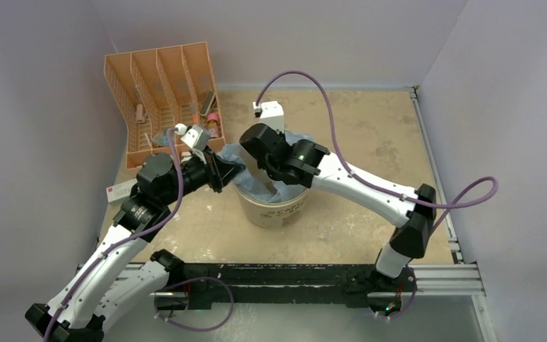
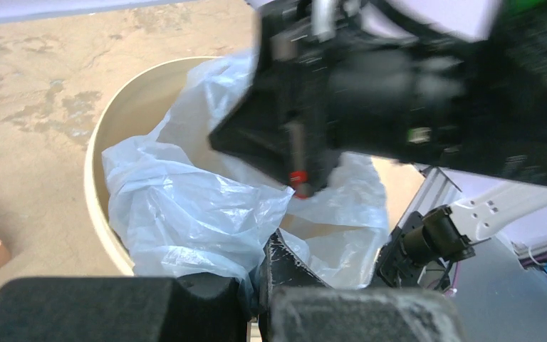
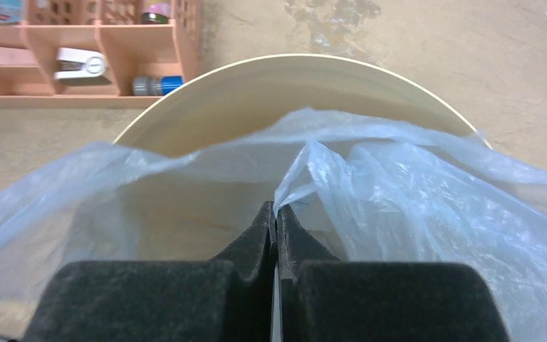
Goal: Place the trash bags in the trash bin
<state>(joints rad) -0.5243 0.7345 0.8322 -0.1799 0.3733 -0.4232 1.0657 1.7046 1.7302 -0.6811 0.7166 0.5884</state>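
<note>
Bag (image 2: 185, 214): thin blue film, mostly inside the bin (image 1: 278, 210), w/ its top edge bunched above the rim on the left and far sides. Bin stands upright mid-table (image 1: 370, 128), near the orange rack (image 1: 164, 92).

L gripper (image 2: 260, 281) sits at the bin's left rim, jaws together, clamped on a fold of bag. R gripper (image 3: 276, 214) hangs over the bin mouth, jaws also together, nipping a ridge of film right at the tips.

Step in hand, prob: spread the bag's mouth open over the rim. To do it well:
- Take both grips outward and apart, slowly.
- R's hold is tip-only on slippy film, so a sharp tug could lose it.
- No one-sided drag; the bin looks light and could slide or tip.
- Let go only once the edge is spread over the rim, else the film may spring back up.
</note>
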